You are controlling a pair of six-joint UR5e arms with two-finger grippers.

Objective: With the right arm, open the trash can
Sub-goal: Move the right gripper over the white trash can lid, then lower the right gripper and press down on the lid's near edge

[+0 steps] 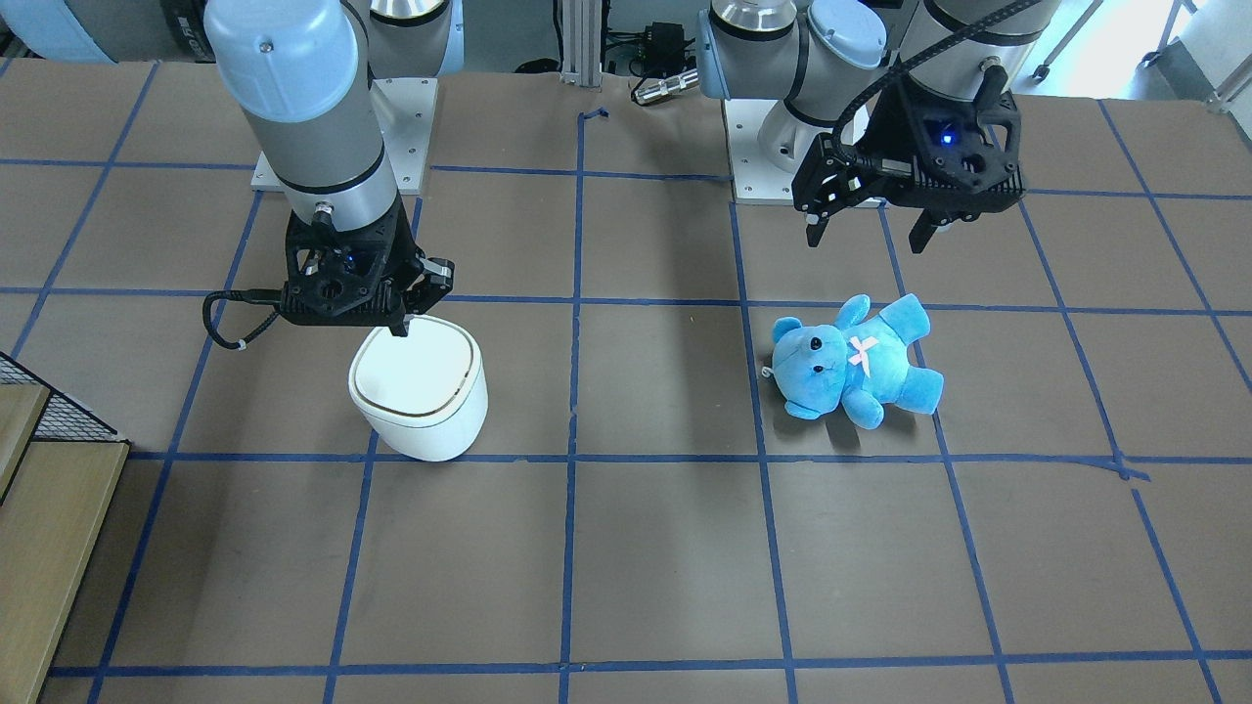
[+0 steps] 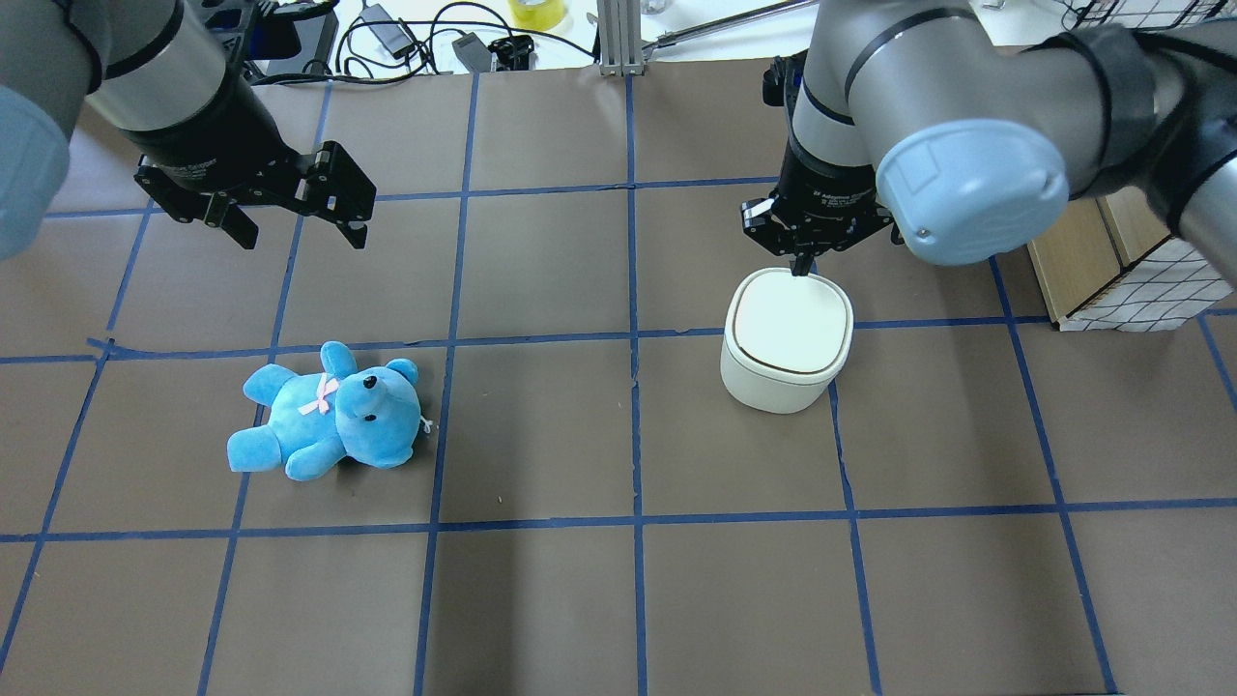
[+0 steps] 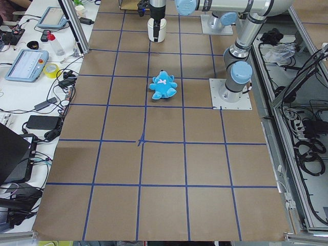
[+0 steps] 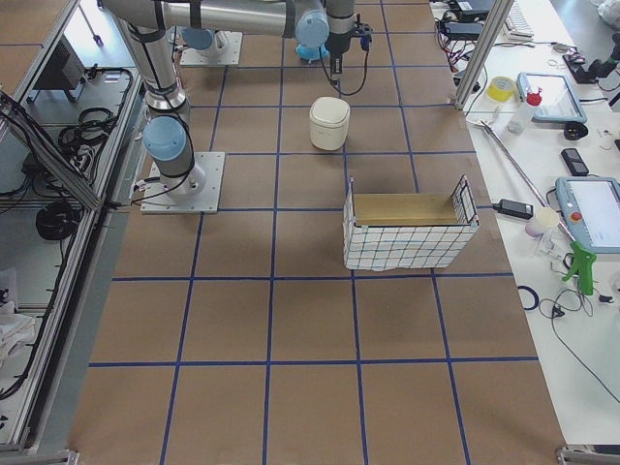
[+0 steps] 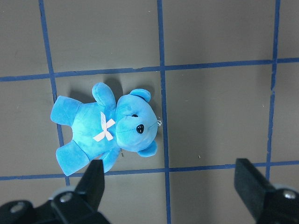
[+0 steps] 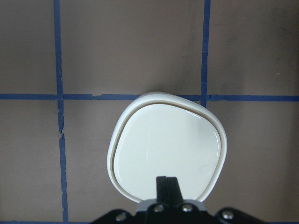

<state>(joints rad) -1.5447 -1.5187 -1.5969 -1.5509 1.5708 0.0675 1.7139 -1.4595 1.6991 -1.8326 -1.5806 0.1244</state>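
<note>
The white trash can (image 1: 421, 391) stands upright with its flat lid down; it also shows in the overhead view (image 2: 786, 338), the right wrist view (image 6: 166, 149), the left side view (image 3: 157, 29) and the right side view (image 4: 329, 123). My right gripper (image 1: 399, 328) is shut, its fingertips together just over the lid's robot-side edge; it also shows from overhead (image 2: 800, 268) and in its wrist view (image 6: 167, 183). My left gripper (image 1: 869, 235) is open and empty, hovering above the table behind the blue teddy bear (image 1: 851, 360).
The blue teddy bear (image 2: 329, 411) lies on its back under the left wrist camera (image 5: 107, 128). A wire-and-wood crate (image 4: 407, 231) stands to the robot's right of the trash can. Blue tape lines grid the brown table.
</note>
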